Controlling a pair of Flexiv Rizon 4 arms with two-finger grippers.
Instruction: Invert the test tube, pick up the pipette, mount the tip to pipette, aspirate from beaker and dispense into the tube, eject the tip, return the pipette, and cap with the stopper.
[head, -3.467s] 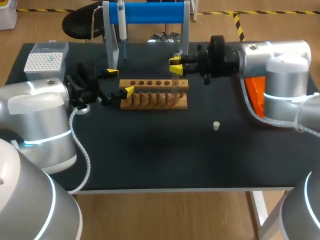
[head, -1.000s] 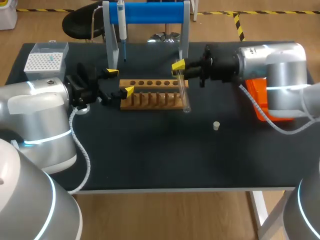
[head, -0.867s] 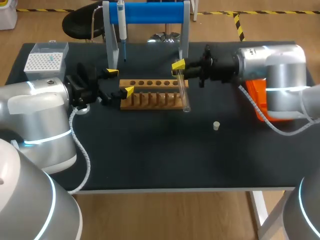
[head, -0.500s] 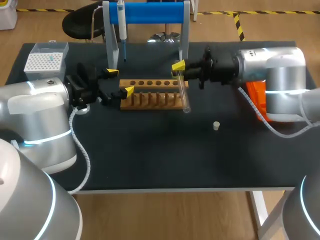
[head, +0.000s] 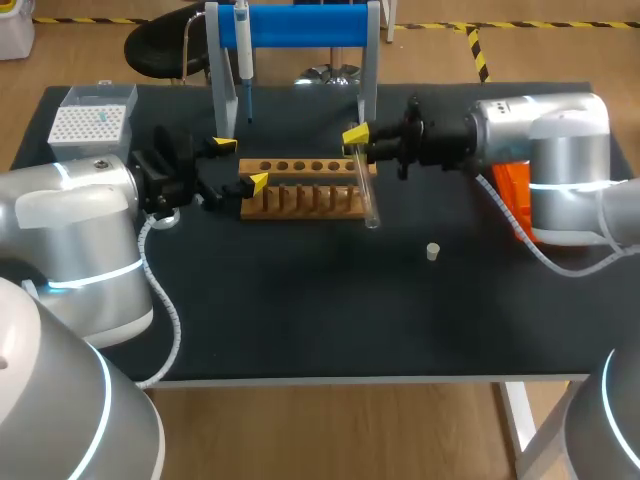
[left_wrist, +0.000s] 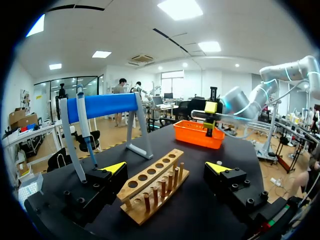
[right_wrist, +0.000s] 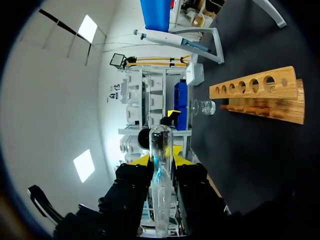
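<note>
R gripper (head: 356, 140) pinching test tube (head: 366, 192), hanging down at right end of wooden rack (head: 300, 168). L gripper (head: 240, 164) spread wide at rack's left end. Stopper (head: 432, 251) lying nearer, right.

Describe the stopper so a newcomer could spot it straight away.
On the black table, find the wooden rack near the middle. Off its right end, nearer the front edge, lies the stopper: a small pale plug, alone on bare tabletop, touching nothing.
</note>
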